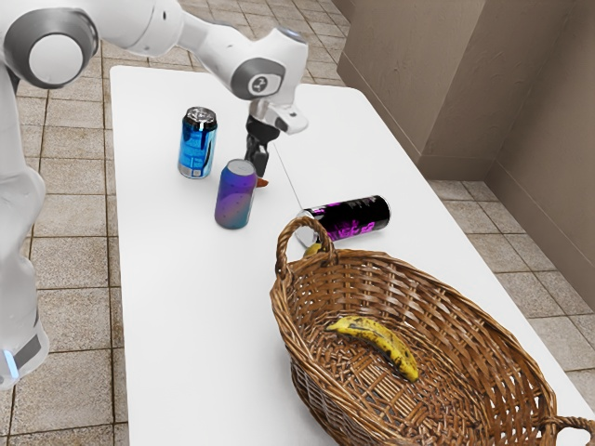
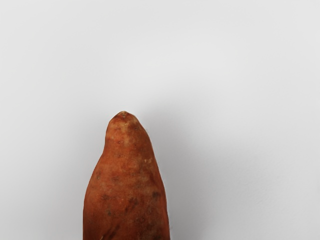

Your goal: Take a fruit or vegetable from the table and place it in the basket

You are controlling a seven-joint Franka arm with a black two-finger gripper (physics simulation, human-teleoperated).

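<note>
Now, sweet potato (image 2: 126,185): grasping step, apparently.
Claw (image 1: 259,168): apart or clamped, cannot tell.
Basket (image 1: 437,295): next, secure, lift, carry toward exterior view's five o'clock.

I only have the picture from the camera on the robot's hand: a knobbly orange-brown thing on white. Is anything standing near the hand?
Observer: Yes, a purple-and-blue can stands upright close to the gripper.

Visitor: Oh! And where would this orange-brown thing go?

Observer: The task wants it in a basket, and a wicker basket is on the same table.

Visitor: Is anything in it already?

Observer: Yes, a yellow banana with dark patches lies inside.
</note>
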